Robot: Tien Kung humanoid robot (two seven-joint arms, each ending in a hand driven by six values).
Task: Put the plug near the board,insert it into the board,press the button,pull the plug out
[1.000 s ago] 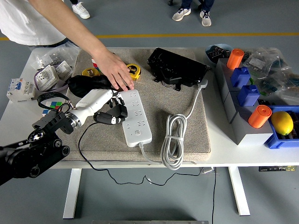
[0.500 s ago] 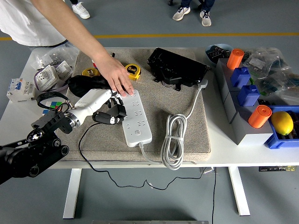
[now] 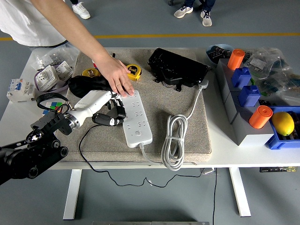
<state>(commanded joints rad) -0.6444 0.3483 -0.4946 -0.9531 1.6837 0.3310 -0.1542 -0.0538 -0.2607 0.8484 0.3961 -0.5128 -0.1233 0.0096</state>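
Head view: left hand (image 3: 114,114) reaching in from the near left over the grey mat (image 3: 187,136), fingers clenched around the dark plug (image 3: 108,120); plug held at the left long edge of the white board (image 3: 136,118), touching or just beside it, black cord (image 3: 89,145) trailing from it toward the near edge of the worktop (image 3: 234,159). Hard to tell whether the pins sit over a socket or merely alongside the casing; no sign of the plug seated upright in any socket. Person's hand (image 3: 116,76) coming down from the far left, fingers resting on the far end of the board, apparently steadying it. Board's own white cable (image 3: 173,140) coiled to its right on the mat; black case (image 3: 177,68) further off toward the far side; yellow tape measure (image 3: 133,71) just beside the person's hand. Right arm nowhere to be seen.

Judging progress: bringing the plug near the board looks done; insertion seemingly under way but not complete; pressing the button at the board's near end, and pulling the plug out again, both left to do.
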